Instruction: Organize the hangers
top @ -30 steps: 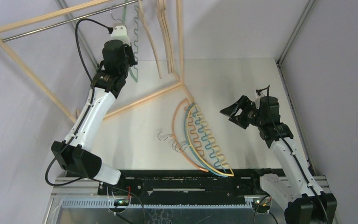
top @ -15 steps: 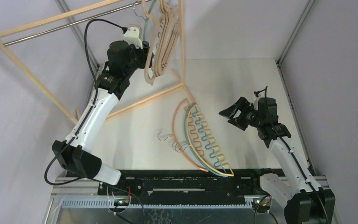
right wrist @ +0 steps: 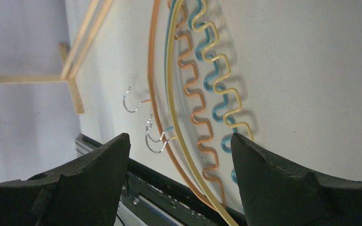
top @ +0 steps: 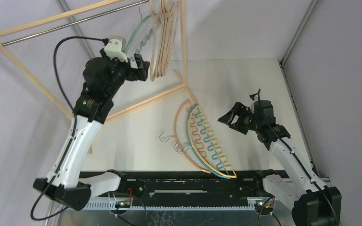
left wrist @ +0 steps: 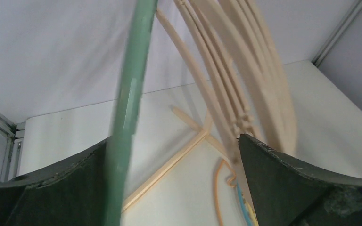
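- The left pincer (top: 140, 68) is raised high, up by the rail (top: 75, 22) of the rack (top: 28, 75).
- Its jaws stand wide open and grip nothing.
- The green hanger (left wrist: 132, 94) hangs from the rail and runs down between the open jaws. In the wrist view it is close to the left-hand finger; whether they touch I cannot tell.
- The wood hangers (top: 162, 47) hang in a tight bunch just right of the green hanger, next to the rack's upright post.
- The right pincer (top: 227, 120) hovers low over the worktop (top: 245, 80), jaws open and empty.
- Just left of it, three thin hangers lie flat on the worktop, overlapping: the orange hanger (right wrist: 151, 89) outermost, then the yellow hanger (right wrist: 168, 94) and the teal hanger (right wrist: 215, 111).
- Their wavy bars face the right pincer, and their metal hooks (right wrist: 153, 136) point away from it.
- These three lie well apart from the rail.
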Controlling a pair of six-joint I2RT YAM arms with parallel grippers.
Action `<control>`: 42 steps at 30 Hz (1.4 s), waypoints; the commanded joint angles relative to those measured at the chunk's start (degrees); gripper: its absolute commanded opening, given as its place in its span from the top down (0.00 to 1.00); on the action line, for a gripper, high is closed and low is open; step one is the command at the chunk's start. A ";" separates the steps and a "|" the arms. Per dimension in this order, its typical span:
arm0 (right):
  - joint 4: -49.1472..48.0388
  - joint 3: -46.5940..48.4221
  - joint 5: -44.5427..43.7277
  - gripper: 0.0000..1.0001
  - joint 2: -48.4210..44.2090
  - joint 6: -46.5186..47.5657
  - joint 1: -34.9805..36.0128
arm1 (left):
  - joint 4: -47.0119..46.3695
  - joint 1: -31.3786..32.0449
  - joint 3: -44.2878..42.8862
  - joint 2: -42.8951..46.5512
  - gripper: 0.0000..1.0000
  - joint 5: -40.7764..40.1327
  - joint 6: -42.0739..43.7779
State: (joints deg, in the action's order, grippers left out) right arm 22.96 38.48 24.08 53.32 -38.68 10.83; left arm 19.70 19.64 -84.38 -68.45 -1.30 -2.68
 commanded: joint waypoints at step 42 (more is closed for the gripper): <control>-5.91 9.54 -19.06 1.00 34.06 7.87 40.06 | 13.41 -2.51 27.91 35.59 0.01 9.62 -9.83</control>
State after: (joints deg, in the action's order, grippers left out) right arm 18.24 46.52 6.28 88.88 -30.74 50.37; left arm 33.28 17.58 -56.62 -34.00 6.55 -11.07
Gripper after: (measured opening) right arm 0.018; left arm 0.995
